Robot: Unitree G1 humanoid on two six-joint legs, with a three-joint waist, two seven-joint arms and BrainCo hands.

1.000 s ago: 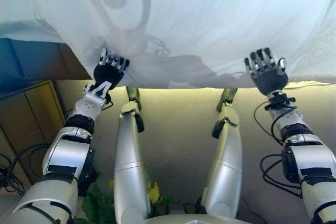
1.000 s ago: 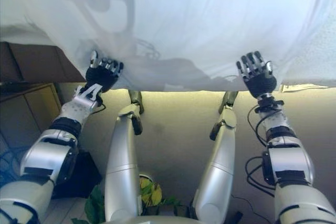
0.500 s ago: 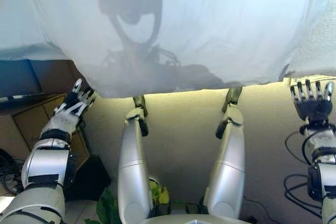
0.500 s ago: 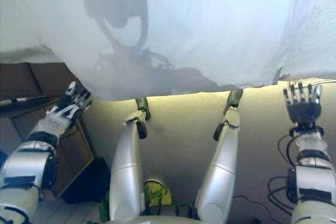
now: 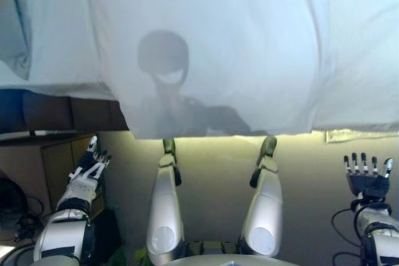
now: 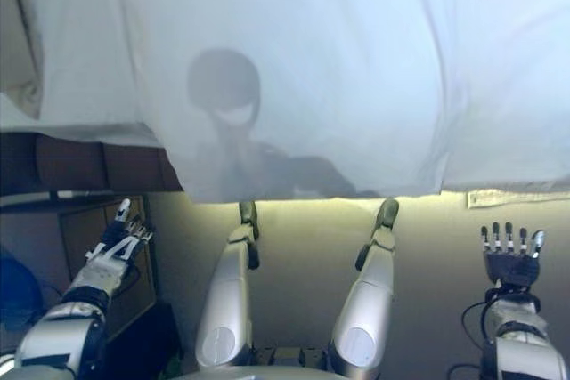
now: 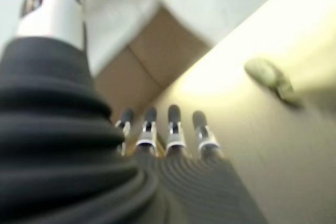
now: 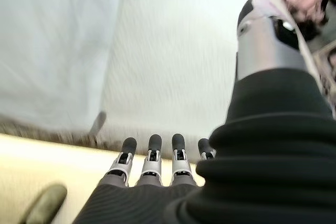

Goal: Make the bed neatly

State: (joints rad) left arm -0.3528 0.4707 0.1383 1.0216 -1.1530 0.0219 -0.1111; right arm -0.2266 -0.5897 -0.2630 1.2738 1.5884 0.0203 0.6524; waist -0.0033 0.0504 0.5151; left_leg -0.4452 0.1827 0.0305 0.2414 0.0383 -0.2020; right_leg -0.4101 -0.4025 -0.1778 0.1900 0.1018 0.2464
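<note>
Hanging over bed edge, white sheet [image 5: 237,48] ends in uneven hem. You see left robot hand [image 5: 88,165] and right robot hand [image 5: 366,177] below it, fingers straight, apart from sheet, over free floor [image 5: 212,166].

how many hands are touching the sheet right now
0. The left hand hangs open below the sheet, by the bed's left corner; the right hand is open off to the right, also clear of it.

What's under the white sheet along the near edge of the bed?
Under the white sheet, a dark brown bed base shows at its left corner. Lit floor also shows beneath; neither the left hand nor the right hand touches the sheet.
</note>
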